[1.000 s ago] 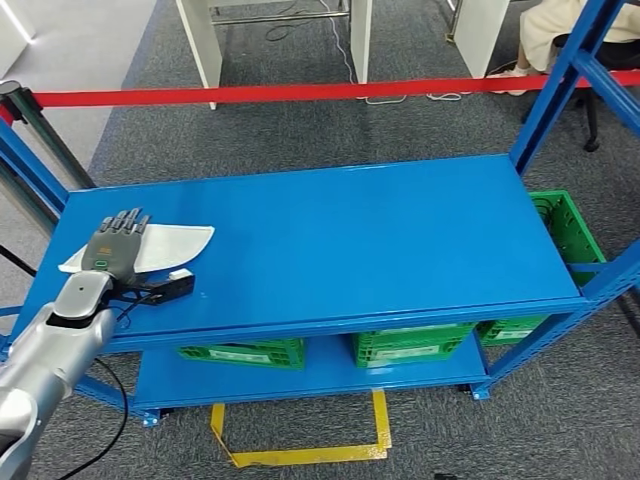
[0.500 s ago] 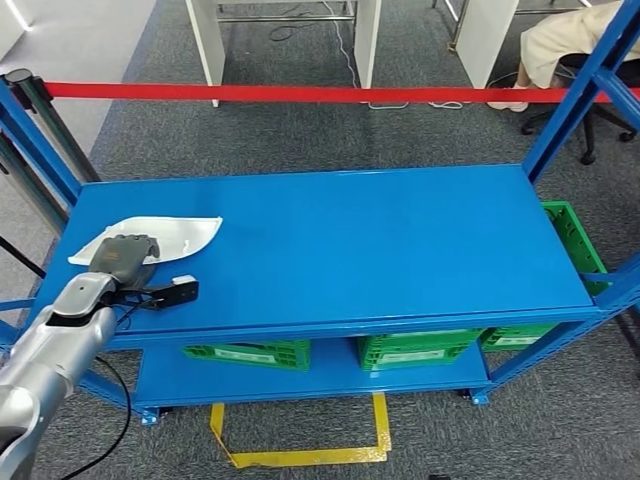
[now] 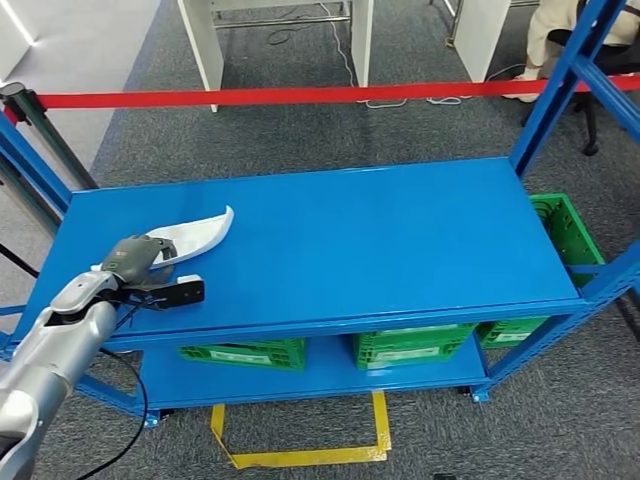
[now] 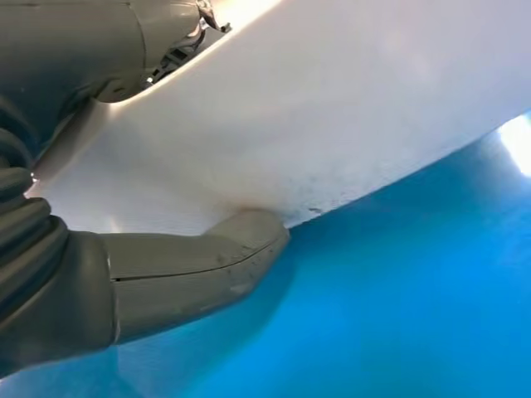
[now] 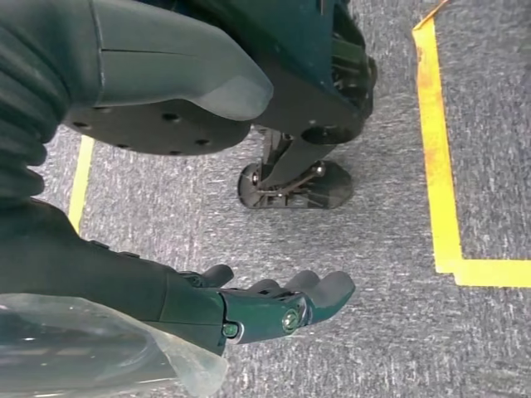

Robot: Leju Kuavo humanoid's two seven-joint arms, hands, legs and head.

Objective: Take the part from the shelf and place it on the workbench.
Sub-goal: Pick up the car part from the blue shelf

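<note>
1. Left arm (image 3: 53, 345): silver, reaching forward and up from the lower left corner of the head view to the near left part of the blue shelf (image 3: 362, 240).
2. Left hand (image 3: 134, 262): lying over the near end of the white part (image 3: 198, 230), back of the hand upward, wrist just above the shelf's front edge.
3. Fingers of the left hand: curled down over the top of the part; in the left wrist view, thumb (image 4: 187, 269) pressed up against the part's (image 4: 325, 124) underside and darker fingers (image 4: 157, 33) on its other face, so closed on the part and holding it.
4. White part: a thin curved panel with a pointed tip, at the left end of the top shelf, far tip raised clear of the blue surface and tilted upward; whether the near end touches the shelf cannot be told.
5. Right hand (image 5: 275, 307): hanging low over grey carpet (image 5: 388, 249) beside yellow floor tape (image 5: 438, 157), fingers fairly straight and apart from the thumb, holding nothing.
6. Green crates (image 3: 407, 345): on the lower shelf level, another at the right end.
7. Red barrier tape (image 3: 302, 95): stretched across behind the shelf.
</note>
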